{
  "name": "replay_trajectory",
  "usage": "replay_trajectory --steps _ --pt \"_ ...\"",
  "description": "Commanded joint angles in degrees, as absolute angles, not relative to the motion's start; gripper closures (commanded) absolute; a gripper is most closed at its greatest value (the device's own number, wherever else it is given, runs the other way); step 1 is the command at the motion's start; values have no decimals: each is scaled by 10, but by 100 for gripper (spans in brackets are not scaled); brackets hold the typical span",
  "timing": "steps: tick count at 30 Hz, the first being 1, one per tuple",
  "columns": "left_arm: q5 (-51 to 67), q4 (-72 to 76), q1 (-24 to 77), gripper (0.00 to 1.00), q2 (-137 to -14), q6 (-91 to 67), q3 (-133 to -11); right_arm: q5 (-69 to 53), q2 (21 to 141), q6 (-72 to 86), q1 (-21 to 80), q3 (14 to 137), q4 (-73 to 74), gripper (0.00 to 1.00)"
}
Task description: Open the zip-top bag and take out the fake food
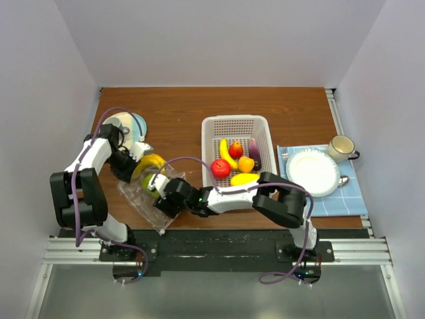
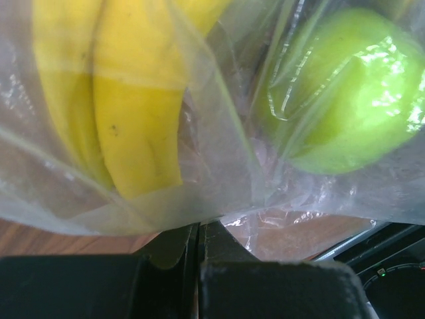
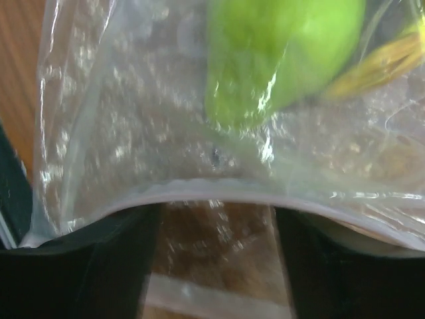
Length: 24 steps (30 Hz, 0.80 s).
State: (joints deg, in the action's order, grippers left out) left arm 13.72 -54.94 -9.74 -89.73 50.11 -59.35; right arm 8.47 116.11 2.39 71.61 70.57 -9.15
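One zip-top bag (image 1: pixel 136 198) — clear, crinkly

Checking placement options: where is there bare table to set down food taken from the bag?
Bare wood runs along the far edge behind the basket, and between the basket and the pale disc at left. Crowded: near left around the zip-top bag; at right, cloth, plate, mug.
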Motion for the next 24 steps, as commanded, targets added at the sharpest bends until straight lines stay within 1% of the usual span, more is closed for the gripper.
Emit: replay_trajectory --steps 1,5,12,18,24 --pt "157 -548 -100 100 -908 509 -598 129 1170 9 715 771 -150 16" --pt "162 -548 -98 100 -919 514 -588 160 1186 -13 715 797 -173 10" --pt "184 -584 -95 100 -950 543 -577 205 1232 -38 713 846 -189 6" --pt "197 -623 -95 100 -966 570 -578 206 1283 -33 704 891 -171 5" --pt "192 -629 -95 100 -967 574 -577 189 1296 -16 693 879 -162 7"
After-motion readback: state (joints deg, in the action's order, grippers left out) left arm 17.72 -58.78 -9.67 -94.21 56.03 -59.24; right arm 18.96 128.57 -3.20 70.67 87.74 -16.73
